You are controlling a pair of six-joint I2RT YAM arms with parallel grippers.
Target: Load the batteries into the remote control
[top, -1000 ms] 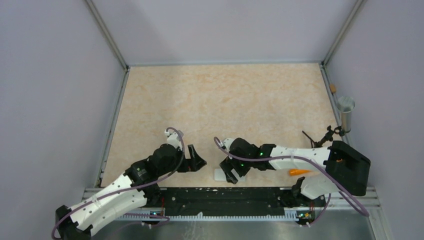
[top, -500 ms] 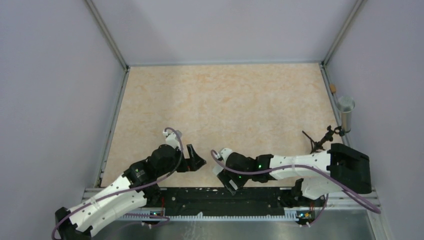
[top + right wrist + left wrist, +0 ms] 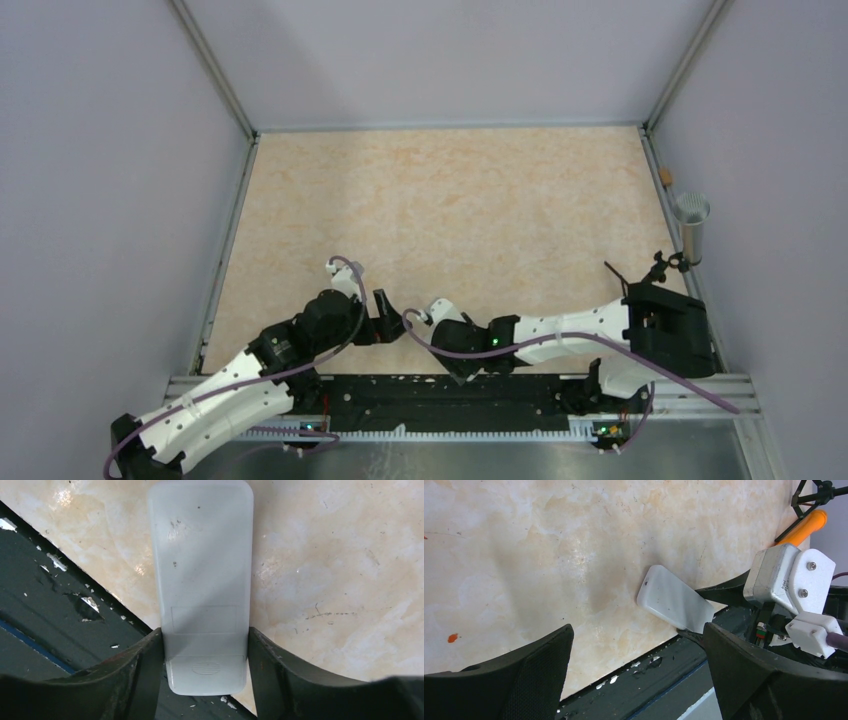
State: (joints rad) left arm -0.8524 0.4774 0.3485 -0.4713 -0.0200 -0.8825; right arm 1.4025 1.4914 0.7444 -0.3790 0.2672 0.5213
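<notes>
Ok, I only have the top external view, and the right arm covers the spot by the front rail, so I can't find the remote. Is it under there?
Observer: Yes. The right wrist view shows the remote control lying flat between the right gripper's fingers, which sit against both of its long edges.
Operator: Which face is up?
Observer: The plain white back. The battery cover outline is at the end nearest the wrist, and that end reaches over the dark rail.
Operator: Any batteries in sight?
Observer: No batteries show in any view. The left wrist view adds only an orange object beyond the right arm.
</notes>
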